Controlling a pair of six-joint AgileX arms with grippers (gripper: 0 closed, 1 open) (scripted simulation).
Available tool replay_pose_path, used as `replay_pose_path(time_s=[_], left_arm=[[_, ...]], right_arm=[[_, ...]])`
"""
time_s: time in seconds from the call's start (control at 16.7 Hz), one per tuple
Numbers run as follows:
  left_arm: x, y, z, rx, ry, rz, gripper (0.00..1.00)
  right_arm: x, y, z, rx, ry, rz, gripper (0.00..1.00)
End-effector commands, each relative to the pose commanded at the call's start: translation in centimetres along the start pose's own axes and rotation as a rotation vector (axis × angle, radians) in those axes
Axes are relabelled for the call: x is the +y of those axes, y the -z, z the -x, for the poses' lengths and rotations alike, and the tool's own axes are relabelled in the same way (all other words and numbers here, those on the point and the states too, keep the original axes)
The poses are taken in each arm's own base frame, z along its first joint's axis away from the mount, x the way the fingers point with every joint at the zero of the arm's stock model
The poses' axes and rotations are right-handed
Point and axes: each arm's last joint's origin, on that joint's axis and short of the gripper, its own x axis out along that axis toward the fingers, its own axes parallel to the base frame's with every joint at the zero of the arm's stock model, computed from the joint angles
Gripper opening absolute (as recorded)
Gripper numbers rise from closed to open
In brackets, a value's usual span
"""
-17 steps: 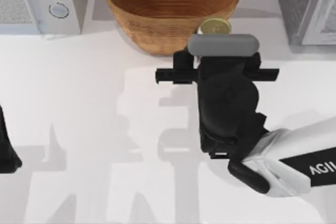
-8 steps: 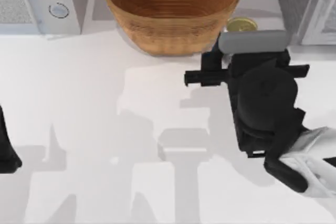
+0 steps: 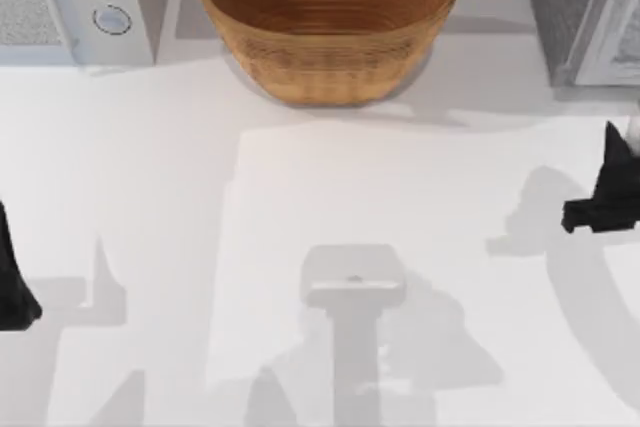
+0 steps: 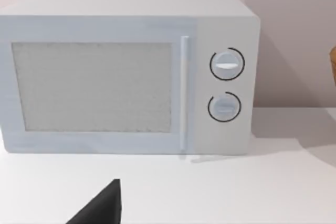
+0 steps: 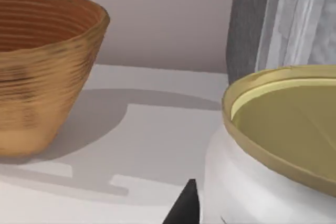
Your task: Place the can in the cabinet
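At three o'clock on the table's edge you find your right gripper [image 3: 608,192], dark below the cabinet [image 3: 580,7] at one o'clock; whether its fingers pinch or spread you cannot tell. Your right wrist view puts the can [image 5: 273,150] close up, gold top showing, at the lower right in front of the cabinet, the wicker basket [image 5: 42,72] off to the left. Your left arm [image 3: 12,277] sits parked at nine o'clock, facing the microwave [image 4: 131,72].

Can [image 5: 273,156]: dull gold metal top, smooth white label. Basket [image 3: 328,22]: ribbed woven wicker. Cabinet [image 3: 560,7]: speckled dark grey side. Tabletop [image 3: 200,197]: smooth matt white.
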Motion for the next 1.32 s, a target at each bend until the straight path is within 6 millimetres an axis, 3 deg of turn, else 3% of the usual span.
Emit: replay_pose_path(time_s=[0.24, 0.54, 1.2, 1.32], left_arm=[[0.0, 0.0, 0.0, 0.0, 0.0, 0.0, 1.0], [0.0, 0.0, 0.0, 0.0, 0.0, 0.0, 1.0], [0.0, 0.0, 0.0, 0.0, 0.0, 0.0, 1.0], [0.0, 0.0, 0.0, 0.0, 0.0, 0.0, 1.0]], right_arm=[[-4.1, 2.2, 4.1, -0.022, 0.002, -0.037, 0.0], [-6.4, 4.1, 6.9, -0.107, 0.034, -0.054, 0.0], [-7.2, 4.2, 8.0, -0.174, 0.066, -0.046, 0.0], [-7.2, 3.4, 8.2, -0.182, 0.064, -0.049, 0.0]])
